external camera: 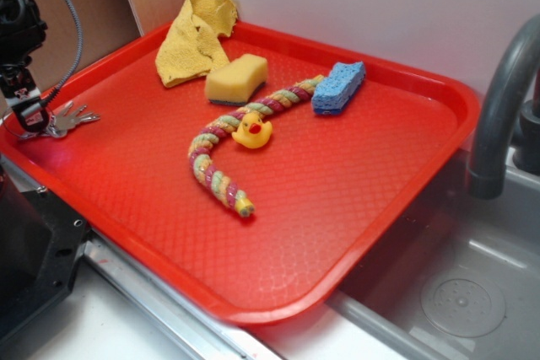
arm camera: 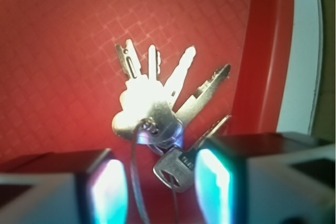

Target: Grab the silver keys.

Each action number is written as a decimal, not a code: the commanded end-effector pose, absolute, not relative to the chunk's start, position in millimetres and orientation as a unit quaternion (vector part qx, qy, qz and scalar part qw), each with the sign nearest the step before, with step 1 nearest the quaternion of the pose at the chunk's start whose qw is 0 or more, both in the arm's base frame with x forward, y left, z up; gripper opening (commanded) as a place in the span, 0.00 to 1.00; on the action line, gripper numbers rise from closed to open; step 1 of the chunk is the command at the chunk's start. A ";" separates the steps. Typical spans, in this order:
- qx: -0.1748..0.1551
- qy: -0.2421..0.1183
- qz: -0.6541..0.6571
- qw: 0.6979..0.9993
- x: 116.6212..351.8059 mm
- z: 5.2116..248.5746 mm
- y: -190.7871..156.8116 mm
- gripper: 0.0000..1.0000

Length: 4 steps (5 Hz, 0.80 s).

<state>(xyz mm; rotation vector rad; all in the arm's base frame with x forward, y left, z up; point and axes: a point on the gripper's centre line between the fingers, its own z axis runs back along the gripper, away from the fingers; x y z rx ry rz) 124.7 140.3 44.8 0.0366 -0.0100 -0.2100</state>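
The silver keys [external camera: 69,120] lie fanned out on the red tray [external camera: 337,183] at its far left edge. My gripper [external camera: 29,115] is down on the tray at their ring end. In the wrist view the keys [arm camera: 152,103] spread away from me, and one key head and the thin wire ring lie between my fingers. My gripper [arm camera: 160,187] is open; the key head sits next to the right pad [arm camera: 212,182], while the left pad [arm camera: 107,192] stands apart from it. The tray's raised rim [arm camera: 268,51] runs close on the right.
Further along the tray are a yellow cloth [external camera: 196,35], a yellow sponge [external camera: 236,79], a blue sponge [external camera: 339,87], a rubber duck [external camera: 252,131] and a braided rope [external camera: 221,145]. A grey faucet [external camera: 498,115] and a sink [external camera: 456,292] stand at the right.
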 end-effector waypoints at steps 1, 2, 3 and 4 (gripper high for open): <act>0.027 -0.008 -0.112 0.993 127.4 48.4 140.8 0.00; 0.036 -0.009 -0.113 0.993 127.1 53.8 138.9 0.00; 0.027 -0.028 -0.117 0.992 135.5 67.9 129.3 0.00; 0.021 -0.080 -0.097 0.992 168.5 119.2 94.3 0.00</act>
